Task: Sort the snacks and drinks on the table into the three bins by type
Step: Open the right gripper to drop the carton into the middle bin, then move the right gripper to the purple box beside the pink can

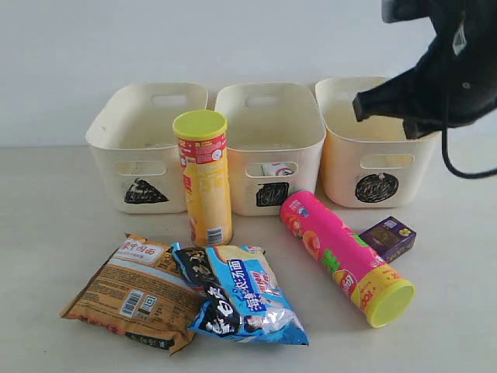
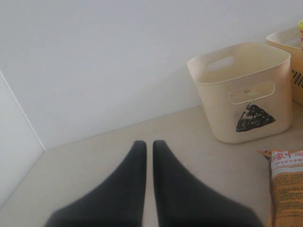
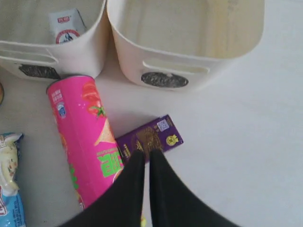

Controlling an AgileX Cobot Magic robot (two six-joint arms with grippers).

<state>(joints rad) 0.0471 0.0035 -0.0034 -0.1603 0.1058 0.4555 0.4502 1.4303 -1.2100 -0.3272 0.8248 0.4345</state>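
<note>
3 cream bins are lined along the back of the table point(image 1: 46, 233): triangle bin point(image 1: 116, 183), square bin point(image 1: 311, 167), circle bin point(image 1: 342, 171). A red-white carton point(image 3: 66, 26) is seen inside the square bin. The yellow-red tube point(image 1: 206, 186) is stood upright; the pink tube point(image 1: 334, 249) is laid flat, the purple carton point(image 1: 388, 237) just beside it. The blue-black bag point(image 1: 245, 299) is overlapped onto the orange-brown bag point(image 1: 128, 291). The jaws of the left gripper point(image 2: 149, 143) and the raised right gripper point(image 3: 147, 152) are pressed together, nothing held.
</note>
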